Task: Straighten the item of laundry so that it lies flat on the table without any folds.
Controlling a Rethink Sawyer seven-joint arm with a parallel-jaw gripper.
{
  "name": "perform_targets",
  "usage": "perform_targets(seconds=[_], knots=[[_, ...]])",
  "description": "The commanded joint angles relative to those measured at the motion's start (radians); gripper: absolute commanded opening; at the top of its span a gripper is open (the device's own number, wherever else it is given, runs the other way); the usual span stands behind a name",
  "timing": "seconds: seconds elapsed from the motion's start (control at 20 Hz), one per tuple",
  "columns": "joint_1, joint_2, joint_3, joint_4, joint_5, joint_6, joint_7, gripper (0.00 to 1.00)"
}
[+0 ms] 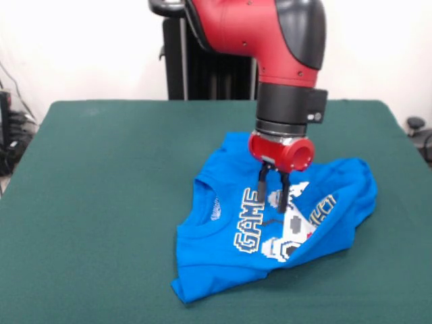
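Gripper (273, 191) set on creased shirt (223, 260), jaws wide apart; pinch-and-pull step judged next to flatten fold.

Above the gripper (273, 194) sits a glossy red cylindrical wrist block (281, 151) with a round end cap on its side. Over that is a wide black collar (290, 108) of stacked rings, carrying a small pale round fitting on 1 side. Higher up, the arm's bulky shell (260, 30) is red with a smooth dark grey-black panel. The gripper itself has 2 thin black fingers (262, 183).
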Motion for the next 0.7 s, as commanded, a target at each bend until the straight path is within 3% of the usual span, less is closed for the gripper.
perform_targets(seconds=[0.05,0.7], knots=[[0.019,-0.03,0.158,0.078,0.037,-0.015,0.331,1.0],[0.069,-0.086,0.136,0.093,0.133,0.024,0.312,1.0]])
